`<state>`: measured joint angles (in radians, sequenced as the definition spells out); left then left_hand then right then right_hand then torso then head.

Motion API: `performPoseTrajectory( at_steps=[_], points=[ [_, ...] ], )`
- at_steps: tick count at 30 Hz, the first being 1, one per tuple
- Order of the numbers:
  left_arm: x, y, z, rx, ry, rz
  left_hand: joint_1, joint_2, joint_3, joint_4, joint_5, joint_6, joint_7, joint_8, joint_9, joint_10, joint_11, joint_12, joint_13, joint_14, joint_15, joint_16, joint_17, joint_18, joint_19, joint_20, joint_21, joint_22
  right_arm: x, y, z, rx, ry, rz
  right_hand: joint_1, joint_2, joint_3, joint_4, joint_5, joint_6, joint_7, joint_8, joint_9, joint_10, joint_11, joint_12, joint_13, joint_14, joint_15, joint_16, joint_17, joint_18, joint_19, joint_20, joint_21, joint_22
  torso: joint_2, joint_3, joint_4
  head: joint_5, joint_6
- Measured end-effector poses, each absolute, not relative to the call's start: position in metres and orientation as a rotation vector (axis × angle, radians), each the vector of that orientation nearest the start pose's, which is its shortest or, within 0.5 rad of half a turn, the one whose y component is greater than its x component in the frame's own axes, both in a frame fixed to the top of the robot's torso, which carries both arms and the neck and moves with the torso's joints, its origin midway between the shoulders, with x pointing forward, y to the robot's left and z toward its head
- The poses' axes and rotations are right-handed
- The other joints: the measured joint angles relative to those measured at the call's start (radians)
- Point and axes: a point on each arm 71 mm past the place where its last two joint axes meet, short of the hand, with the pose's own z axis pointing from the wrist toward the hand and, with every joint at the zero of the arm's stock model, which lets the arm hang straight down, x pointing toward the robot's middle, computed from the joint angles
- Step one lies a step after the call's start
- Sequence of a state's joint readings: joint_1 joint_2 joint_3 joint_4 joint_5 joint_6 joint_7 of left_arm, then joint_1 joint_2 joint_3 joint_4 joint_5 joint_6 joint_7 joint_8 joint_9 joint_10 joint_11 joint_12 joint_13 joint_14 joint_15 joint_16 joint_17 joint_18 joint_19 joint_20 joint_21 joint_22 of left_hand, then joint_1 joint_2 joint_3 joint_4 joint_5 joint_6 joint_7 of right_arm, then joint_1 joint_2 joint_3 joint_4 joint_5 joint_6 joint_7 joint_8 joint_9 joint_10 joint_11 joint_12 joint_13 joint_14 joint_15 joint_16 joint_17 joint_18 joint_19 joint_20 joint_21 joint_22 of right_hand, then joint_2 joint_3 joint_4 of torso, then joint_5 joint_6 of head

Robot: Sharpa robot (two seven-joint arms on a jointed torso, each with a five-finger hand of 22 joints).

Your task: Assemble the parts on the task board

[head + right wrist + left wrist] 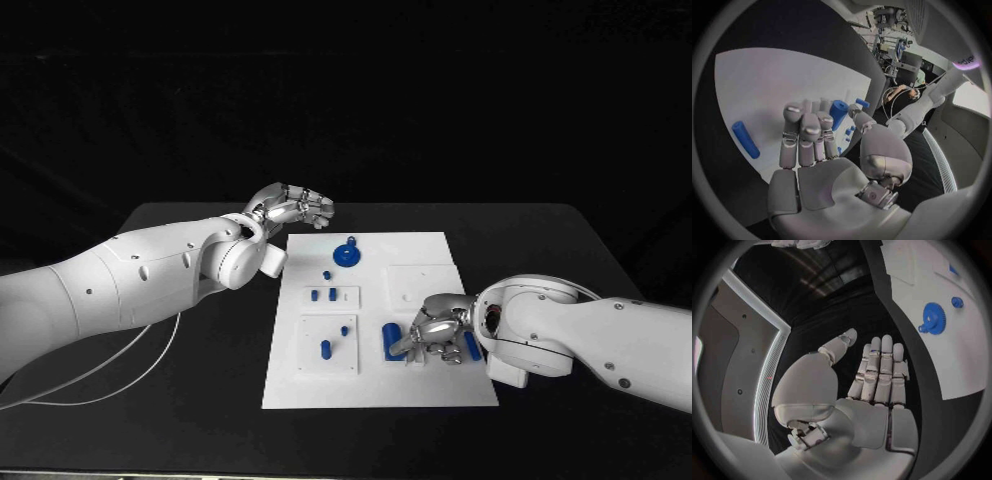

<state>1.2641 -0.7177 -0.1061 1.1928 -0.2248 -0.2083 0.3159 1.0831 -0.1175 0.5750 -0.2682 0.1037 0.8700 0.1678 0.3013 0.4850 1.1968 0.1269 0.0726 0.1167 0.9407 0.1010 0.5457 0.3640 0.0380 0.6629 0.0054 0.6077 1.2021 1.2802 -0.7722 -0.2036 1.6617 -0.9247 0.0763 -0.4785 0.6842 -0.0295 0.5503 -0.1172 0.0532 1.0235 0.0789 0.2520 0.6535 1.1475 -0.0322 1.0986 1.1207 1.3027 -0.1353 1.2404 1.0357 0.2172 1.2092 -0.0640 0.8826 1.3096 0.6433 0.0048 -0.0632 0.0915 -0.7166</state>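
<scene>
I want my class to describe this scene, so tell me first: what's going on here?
A two-armed robot is assembling small blue parts on a white task board on a black table. Its right hand is down over the board's near right area, among blue pegs; one blue cylinder sits at its fingertips, though whether it is gripped is unclear. The left hand waits off the board's far left corner, holding nothing. A blue gear sits on the far part of the board.

A robotics lab: a black table [188,250] under dark drapes holds a white task board [433,385] in the middle of the head view, and racks of equipment and cables [893,30] crowd the upper right of the right wrist view.
</scene>
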Motion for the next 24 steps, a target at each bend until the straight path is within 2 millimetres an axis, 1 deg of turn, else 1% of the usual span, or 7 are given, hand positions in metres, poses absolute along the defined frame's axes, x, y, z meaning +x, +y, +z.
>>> performPoseTrajectory(
  at_steps=[4, 7, 11, 15, 16, 22, 24],
  points=[
    [0.5474, 0.24, -0.1878, -0.882, 1.537, -1.316, 0.0, 0.0, 0.0, 0.0, 0.0, 0.0, 0.0, 0.0, 0.0, 0.0, 0.0, 0.0, 0.0, 0.0, 0.0, 0.0, 0.0, 0.0, 0.0, 0.0, 0.0, 0.0, 0.4288, -0.1446, -0.2363, 0.084, 2.449, 0.632, 0.011, -0.005, 0.014, 0.004, 0.0, 0.0, 0.0, 0.0, 0.001, 0.002, 0.002, 0.0, 0.001, 0.001, 0.001, 0.0, 0.001, 0.0, 0.0, 0.0, 0.0, 0.0, 0.0, -0.0001, -0.0001, 0.0, 0.0],
    [0.5474, 0.24, -0.1879, -0.882, 1.537, -1.316, 0.0, 0.0, 0.0, 0.0, 0.0, 0.0, 0.0, 0.0, 0.0, 0.0, 0.0, 0.0, 0.0, 0.0, 0.0, 0.0, 0.001, 0.0, 0.0, 0.0, 0.0, 0.0, 0.4291, -0.144, -0.2366, 0.081, 2.451, 0.631, 0.025, -0.019, 0.022, -0.002, 0.0, 0.0, 0.0, 0.003, 0.003, 0.004, 0.004, 0.0, 0.003, 0.001, 0.001, 0.0, 0.001, 0.0, 0.0, 0.0, 0.004, 0.0, 0.0, 0.0, -0.0003, 0.001, -0.001],
    [0.5474, 0.2397, -0.1879, -0.882, 1.538, -1.316, 0.0, 0.0, 0.0, 0.0, 0.0, 0.0, 0.0, 0.0, 0.0, 0.0, 0.0, 0.0, 0.0, 0.0, 0.0, 0.0, 0.001, 0.0, 0.0, 0.0, -0.004, 0.0, 0.4294, -0.1437, -0.237, 0.08, 2.454, 0.629, 0.036, -0.025, 0.02, -0.004, 0.0, 0.003, 0.0, 0.004, 0.004, 0.004, 0.004, 0.0, 0.003, 0.002, 0.002, 0.0, 0.002, 0.0, 0.002, 0.002, 0.004, 0.0, 0.0, 0.0002, -0.0006, 0.001, -0.002],
    [0.5475, 0.2399, -0.1879, -0.882, 1.538, -1.316, 0.0, 0.0, 0.0, 0.0, 0.0, 0.0, 0.0, 0.0, 0.0, 0.0, 0.0, 0.0, 0.0, 0.0, 0.0, 0.0, 0.001, 0.0, 0.0, 0.0, -0.004, 0.0, 0.4296, -0.1428, -0.237, 0.071, 2.451, 0.621, 0.037, -0.045, 0.013, -0.018, 0.0, 0.007, 0.001, 0.004, 0.004, 0.004, 0.004, 0.0, 0.004, 0.002, 0.002, 0.0, 0.002, 0.0, 0.002, 0.002, 0.004, 0.0, 0.0, 0.0005, -0.0008, 0.001, -0.002],
    [0.5475, 0.2399, -0.188, -0.882, 1.538, -1.315, 0.0, 0.0, 0.0, 0.0, 0.0, 0.0, 0.0, 0.0, 0.0, 0.0, 0.0, 0.0, 0.0, 0.0, 0.0, 0.0, 0.001, 0.0, 0.0, 0.0, -0.004, 0.0, 0.4296, -0.1425, -0.237, 0.066, 2.449, 0.618, 0.037, -0.045, 0.011, -0.022, 0.0, 0.008, 0.001, 0.004, 0.004, 0.004, 0.004, 0.0, 0.005, 0.002, 0.002, 0.0, 0.002, 0.0, 0.002, 0.002, 0.008, 0.0, 0.0, 0.0005, -0.0009, 0.001, -0.003],
    [0.5475, 0.24, -0.188, -0.883, 1.538, -1.315, 0.0, 0.0, 0.0, 0.0, 0.0, -0.003, -0.003, 0.0, 0.0, 0.0, 0.0, 0.0, 0.0, 0.0, 0.0, 0.0, 0.002, 0.0, 0.0, 0.0, -0.004, 0.001, 0.4294, -0.1418, -0.2369, 0.054, 2.444, 0.612, 0.05, -0.06, 0.0, -0.049, 0.0, 0.01, 0.0, 0.004, 0.004, 0.004, 0.004, 0.0, 0.007, 0.002, 0.002, 0.0, 0.003, 0.0, 0.002, 0.002, 0.008, 0.0, 0.0, 0.0005, -0.001, 0.0, -0.004],
    [0.5475, 0.2399, -0.188, -0.883, 1.538, -1.315, 0.0, 0.0, 0.0, 0.0, 0.0, -0.003, -0.003, 0.0, 0.0, 0.0, 0.0, 0.0, 0.0, 0.0, 0.0, 0.0, 0.002, 0.0, 0.0, 0.0, -0.004, 0.001, 0.4293, -0.1419, -0.2368, 0.052, 2.442, 0.612, 0.036, -0.075, -0.01, -0.054, 0.0, 0.01, 0.0, 0.004, 0.005, 0.004, 0.004, -0.003, 0.007, 0.002, 0.002, 0.0, 0.003, 0.0, 0.002, 0.002, 0.008, 0.0, 0.0, 0.0005, -0.0011, 0.0, -0.004]
  ],
)
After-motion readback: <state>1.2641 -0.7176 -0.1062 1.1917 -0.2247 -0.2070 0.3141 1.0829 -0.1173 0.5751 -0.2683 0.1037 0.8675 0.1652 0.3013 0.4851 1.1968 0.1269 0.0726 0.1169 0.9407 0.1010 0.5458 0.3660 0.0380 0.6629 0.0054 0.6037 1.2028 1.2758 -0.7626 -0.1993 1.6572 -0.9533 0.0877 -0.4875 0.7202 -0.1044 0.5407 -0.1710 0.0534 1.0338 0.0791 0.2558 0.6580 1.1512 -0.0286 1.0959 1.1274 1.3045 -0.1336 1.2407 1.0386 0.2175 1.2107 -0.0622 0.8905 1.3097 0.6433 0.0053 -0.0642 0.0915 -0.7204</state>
